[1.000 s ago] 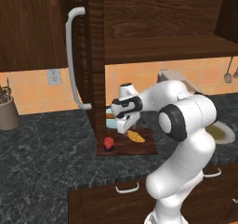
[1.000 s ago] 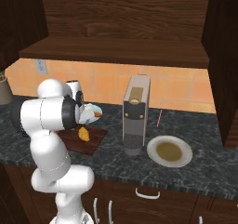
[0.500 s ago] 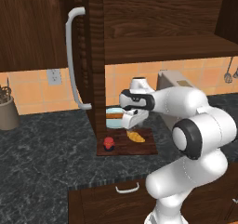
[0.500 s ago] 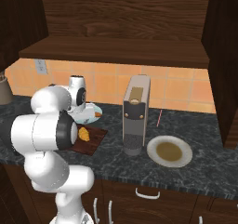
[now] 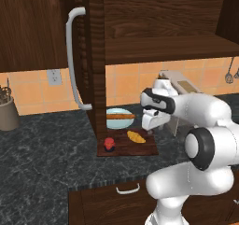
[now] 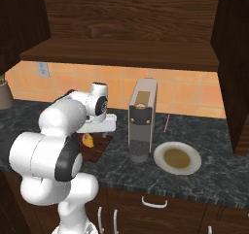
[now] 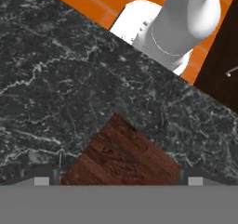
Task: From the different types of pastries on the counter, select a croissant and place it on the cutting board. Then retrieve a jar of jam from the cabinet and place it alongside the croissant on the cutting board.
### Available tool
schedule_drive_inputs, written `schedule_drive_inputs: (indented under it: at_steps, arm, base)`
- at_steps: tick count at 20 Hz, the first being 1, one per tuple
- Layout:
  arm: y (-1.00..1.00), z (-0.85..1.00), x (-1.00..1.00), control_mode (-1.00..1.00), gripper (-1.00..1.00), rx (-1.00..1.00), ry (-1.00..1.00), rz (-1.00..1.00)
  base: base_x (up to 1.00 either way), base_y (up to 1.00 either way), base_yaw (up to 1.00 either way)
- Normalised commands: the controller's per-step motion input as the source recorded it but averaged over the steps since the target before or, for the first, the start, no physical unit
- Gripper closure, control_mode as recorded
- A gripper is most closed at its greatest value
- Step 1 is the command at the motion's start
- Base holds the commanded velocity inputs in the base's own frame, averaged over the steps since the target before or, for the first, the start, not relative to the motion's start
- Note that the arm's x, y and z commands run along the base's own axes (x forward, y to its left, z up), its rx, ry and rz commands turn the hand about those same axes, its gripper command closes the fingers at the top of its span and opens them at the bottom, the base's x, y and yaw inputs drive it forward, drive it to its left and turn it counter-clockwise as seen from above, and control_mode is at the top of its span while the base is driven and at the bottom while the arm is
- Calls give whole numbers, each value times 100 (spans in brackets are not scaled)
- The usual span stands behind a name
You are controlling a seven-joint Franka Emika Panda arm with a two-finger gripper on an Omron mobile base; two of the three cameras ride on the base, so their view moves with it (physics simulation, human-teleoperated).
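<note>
The dark reddish cutting board (image 5: 140, 149) lies on the marbled counter (image 5: 42, 158) below the open cabinet (image 5: 154, 28). On it rest the golden croissant (image 5: 136, 136) and, to its left, the small red jar of jam (image 5: 109, 144). My gripper (image 5: 151, 125) hovers over the board's right end, apart from both. The hand view shows a bare corner of the cutting board (image 7: 123, 155) and my fingertips (image 7: 56, 174) spread wide, open, with nothing between them. From the right, the croissant (image 6: 88, 141) peeks out beside my arm. The brown stick pastry (image 5: 120, 116) lies on a pale blue plate behind the board.
The open cabinet door with its pale bar handle (image 5: 72, 60) stands left of the board. A grey coffee machine (image 6: 141, 119) stands just right of my hand, and beyond it lies a plate (image 6: 177, 158) with a brown centre. A utensil pot (image 5: 7, 109) sits far left.
My hand has swung right along the board, away from the jar toward the coffee machine. Jar and croissant have stayed where they were on the board.
</note>
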Motion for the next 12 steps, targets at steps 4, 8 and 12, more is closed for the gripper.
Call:
schedule_drive_inputs:
  at_steps: [4, 8, 12]
  arm:
    - [-57, -13, -60, -100, -100, 8, 0, 5]
    - [-61, -40, -35, -100, -100, 0, 1, 2]
    - [-63, -56, -19, -100, -100, -6, 0, 0]
  base:
    - [0, 0, 0]
    - [0, 0, 0]
    - [0, 0, 0]
